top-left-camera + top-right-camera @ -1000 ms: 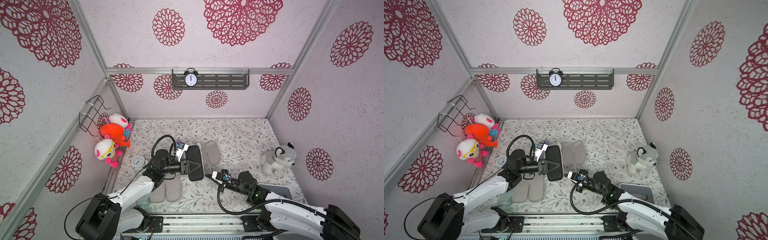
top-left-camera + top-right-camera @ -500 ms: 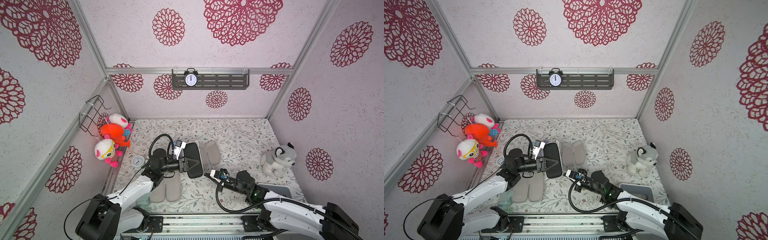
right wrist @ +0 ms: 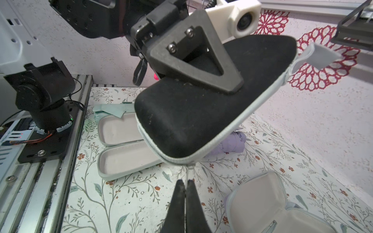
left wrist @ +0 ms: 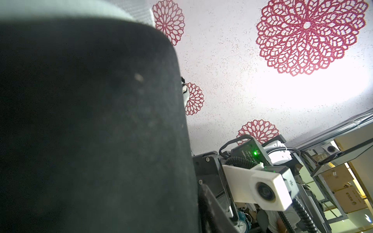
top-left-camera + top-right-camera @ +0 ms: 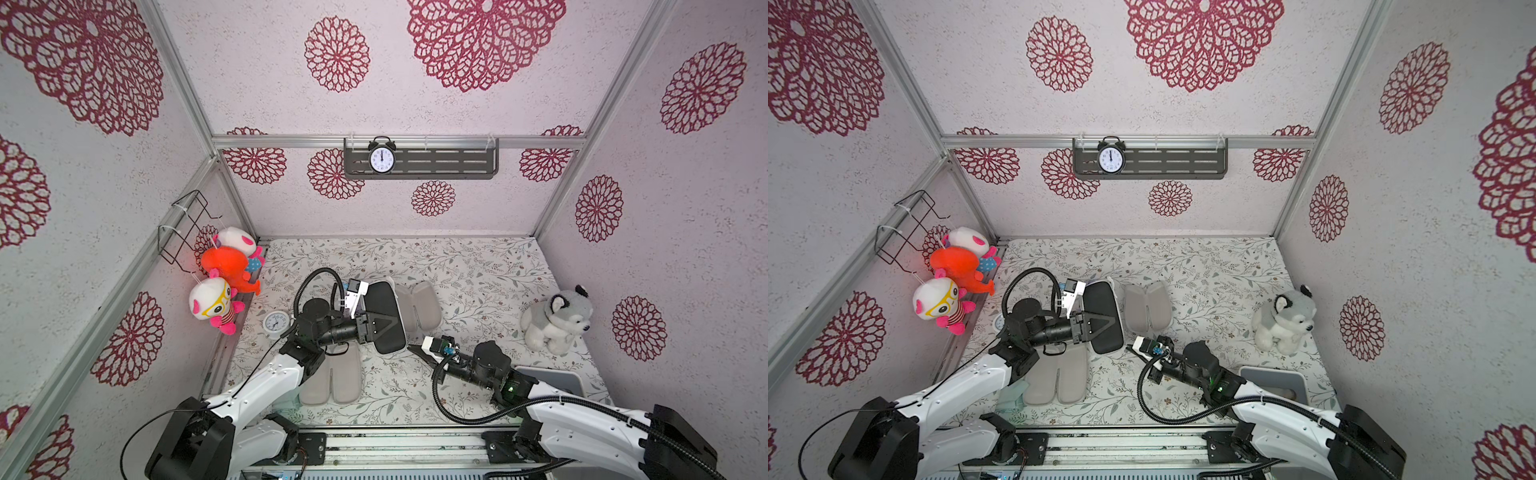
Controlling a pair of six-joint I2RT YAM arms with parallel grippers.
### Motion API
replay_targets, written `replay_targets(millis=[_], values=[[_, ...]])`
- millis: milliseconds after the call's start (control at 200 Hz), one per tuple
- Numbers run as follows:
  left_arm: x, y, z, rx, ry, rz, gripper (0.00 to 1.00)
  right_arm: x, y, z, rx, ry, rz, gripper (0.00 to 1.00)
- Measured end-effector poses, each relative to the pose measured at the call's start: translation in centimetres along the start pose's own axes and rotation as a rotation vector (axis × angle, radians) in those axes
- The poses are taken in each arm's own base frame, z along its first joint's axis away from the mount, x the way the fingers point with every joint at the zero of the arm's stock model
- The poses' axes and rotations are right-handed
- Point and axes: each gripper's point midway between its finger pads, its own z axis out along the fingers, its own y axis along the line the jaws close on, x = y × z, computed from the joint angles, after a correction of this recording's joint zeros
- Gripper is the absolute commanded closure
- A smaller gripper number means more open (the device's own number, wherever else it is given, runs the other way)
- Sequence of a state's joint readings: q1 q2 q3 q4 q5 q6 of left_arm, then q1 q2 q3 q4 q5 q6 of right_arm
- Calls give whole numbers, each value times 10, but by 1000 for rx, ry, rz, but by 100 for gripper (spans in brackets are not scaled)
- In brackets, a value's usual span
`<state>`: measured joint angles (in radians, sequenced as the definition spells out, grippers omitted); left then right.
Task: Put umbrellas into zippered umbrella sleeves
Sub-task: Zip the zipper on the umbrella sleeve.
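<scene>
Item: black sleeve (image 3: 191,113), aloft above the table (image 3: 129,193), clamped across its shell in my left gripper (image 5: 395,324). My right gripper (image 3: 185,183): fingers (image 3: 179,193) pressed together on the thin zip pull (image 3: 187,171) at its rounded end. Handling, I judge: draw along the zip line, left bracing, no sideways yank.

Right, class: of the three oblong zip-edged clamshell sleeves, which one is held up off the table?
The black-shelled sleeve, clamped in the left gripper, halves together. The other two lie open on the floral table, grey lining upward.
</scene>
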<state>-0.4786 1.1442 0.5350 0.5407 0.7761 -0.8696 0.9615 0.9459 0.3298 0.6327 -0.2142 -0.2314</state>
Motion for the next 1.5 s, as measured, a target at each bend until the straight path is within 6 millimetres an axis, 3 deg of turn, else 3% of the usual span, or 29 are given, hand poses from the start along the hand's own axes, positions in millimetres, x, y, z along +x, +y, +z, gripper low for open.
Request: replay_targets(millis=[430,700,1091,1501], values=[[-6,9,-1,16,-71,-35,96,-1,11,4,-68,-12,26,100],[-17,9,0,-52,-189,29,95,2,16,22,-109,-24,87,100],[-13,23,-10,-216,-422,104,96,16,21,46,-113,-11,222,100],[-35,25,-21,-256,-628,144,96,7,6,64,-26,-97,326,100]])
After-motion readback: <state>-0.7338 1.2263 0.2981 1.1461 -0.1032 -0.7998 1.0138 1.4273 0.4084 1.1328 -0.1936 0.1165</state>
